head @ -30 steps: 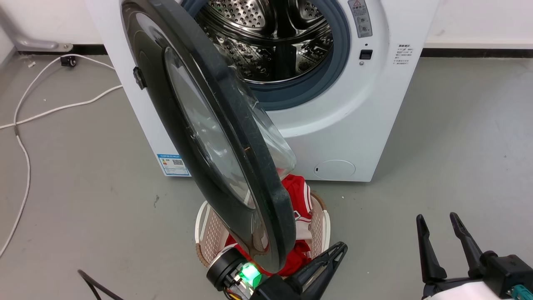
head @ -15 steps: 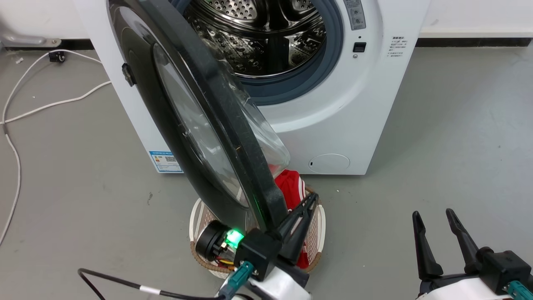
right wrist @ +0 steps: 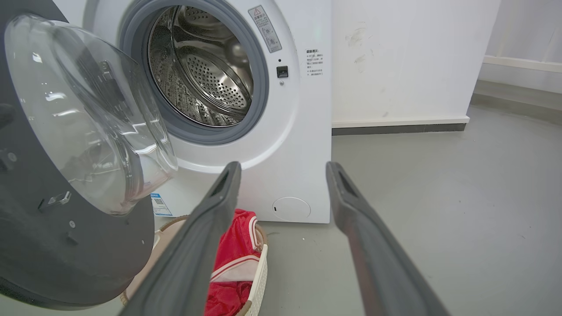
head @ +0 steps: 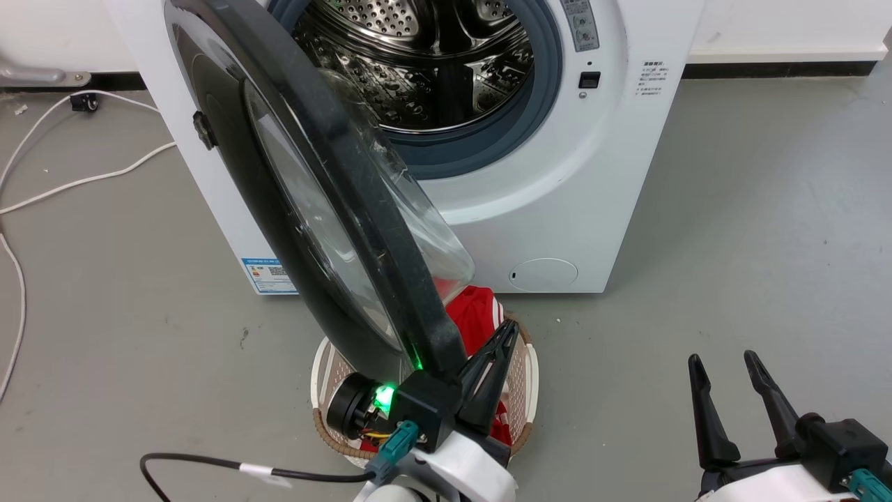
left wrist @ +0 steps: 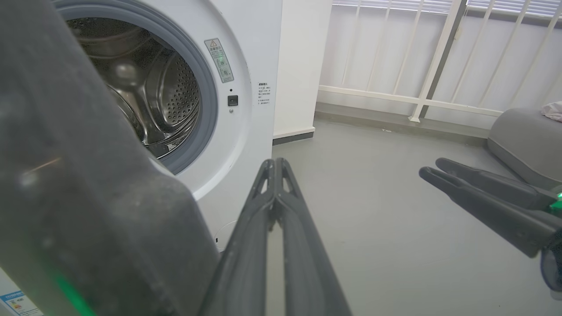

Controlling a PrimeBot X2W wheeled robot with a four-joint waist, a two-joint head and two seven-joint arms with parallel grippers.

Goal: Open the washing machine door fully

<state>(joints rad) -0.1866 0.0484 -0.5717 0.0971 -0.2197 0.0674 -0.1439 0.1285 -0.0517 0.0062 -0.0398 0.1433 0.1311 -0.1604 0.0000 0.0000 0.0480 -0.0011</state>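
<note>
The right gripper rests low at the right with its fingers spread and empty. It keeps the same place in the head view as a second ago. The left gripper was then at the bottom edge. Now it stands higher, its fingers pressed together with nothing between them, just beside the inner side of the washing machine door's lower rim; I cannot tell whether they touch. The whole head view has shifted, so the camera has moved.

The door stands half open, swung out over a basket of red clothing and hiding most of it. In the left wrist view the door is a close dark blur. Behind it the steel drum gapes, with the machine's top cut off.
</note>
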